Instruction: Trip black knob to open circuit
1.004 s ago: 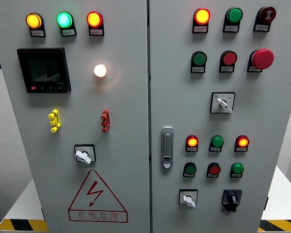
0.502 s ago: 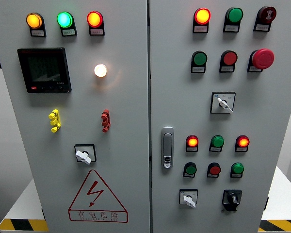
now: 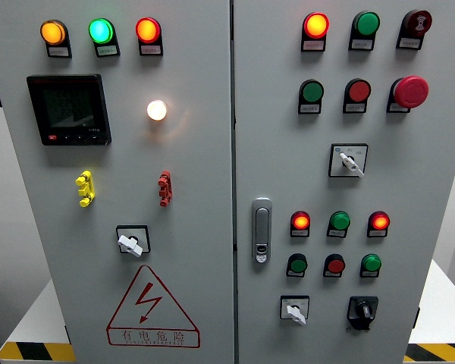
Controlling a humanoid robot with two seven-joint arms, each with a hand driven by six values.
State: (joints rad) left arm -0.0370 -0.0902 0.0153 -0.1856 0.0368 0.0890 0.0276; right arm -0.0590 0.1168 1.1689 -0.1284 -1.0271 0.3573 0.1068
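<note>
Landmark: the door handle [image 3: 262, 230], a chrome latch sitting on the left edge of the right-hand door of the grey cabinet [image 3: 205, 182].
Black knob: the black knob [image 3: 362, 310] is sitting low on the right door, below and to the right of the door handle, on a black square plate; its pointer is standing roughly upright.
White selector, lower right door: a white selector [image 3: 293, 310] is sitting just left of the black knob, below the door handle, with its lever pointing down and right.
White selector, upper right door: a second selector [image 3: 349, 161] is sitting above and right of the door handle.
Indicator row: three lamps [image 3: 339, 221] are showing right of the door handle; the outer two are glowing red, the middle one is green.
Emergency stop: a red mushroom button [image 3: 409, 91] is sitting far above and right of the door handle.
Left door: a dark display [image 3: 68, 109], a glowing white lamp [image 3: 157, 110] and a warning triangle [image 3: 152, 307] are lying left of the door handle.
Robot hands: neither hand is appearing in the head view, so finger state cannot be told.
</note>
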